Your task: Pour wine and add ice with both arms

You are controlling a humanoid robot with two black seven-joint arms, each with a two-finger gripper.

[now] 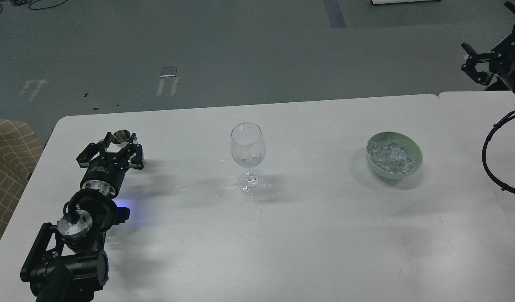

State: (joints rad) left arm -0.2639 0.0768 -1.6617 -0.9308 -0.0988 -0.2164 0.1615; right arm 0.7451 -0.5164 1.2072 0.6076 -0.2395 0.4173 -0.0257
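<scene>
A clear wine glass stands upright at the table's middle; no wine is visible in its bowl, with droplets on the glass. The ice is a heap of small clear cubes in a pale green bowl at the right. My left gripper is low over the table at the far left. Its fingers stand a little apart on either side of a small steel measuring cup, which sits low between them. My right gripper is open and empty, raised beyond the table's far right corner.
The white table meets a second white table at the right. A looped black cable of my right arm hangs over that side. A tan checked seat stands left of the table.
</scene>
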